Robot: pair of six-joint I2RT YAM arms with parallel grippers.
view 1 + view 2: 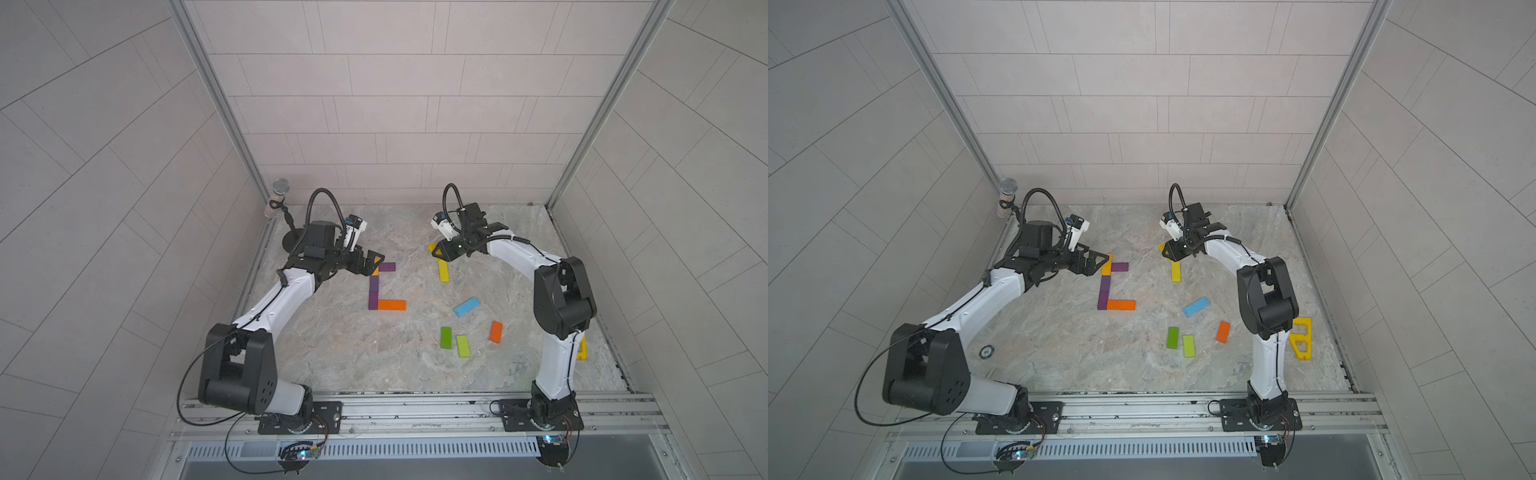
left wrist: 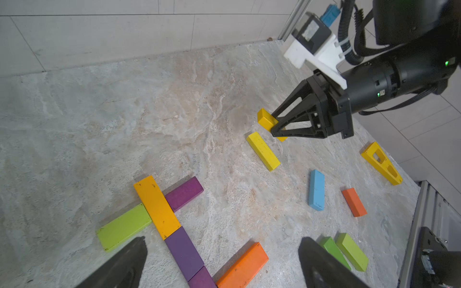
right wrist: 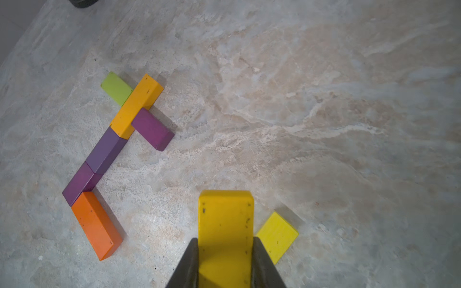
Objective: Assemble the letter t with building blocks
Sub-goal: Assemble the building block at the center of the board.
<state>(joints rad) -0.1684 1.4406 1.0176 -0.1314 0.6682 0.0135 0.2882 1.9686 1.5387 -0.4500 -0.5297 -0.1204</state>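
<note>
Top view, lower right: spare blocks (image 1: 463,345) idle. Mid-frame left: part-built t (image 1: 374,286), stem running up-frame; L gripper (image 1: 369,264) released beside its top. Upper right: R gripper (image 1: 439,250) clenched on yellow block (image 3: 225,217), long axis in line w/ jaws; t lay left of it.

I'm seeing both the left arm (image 1: 286,291) and right arm (image 1: 515,257) wearing white shells with black joint housings. Behind the right gripper (image 2: 273,124) and its black, open-framed triangular fingers (image 2: 299,132), a white camera bracket (image 2: 316,54) is carrying a ribbed black cable (image 2: 343,25). A green light (image 2: 446,62) is glowing farther back from the fingers, possibly a status lamp.
</note>
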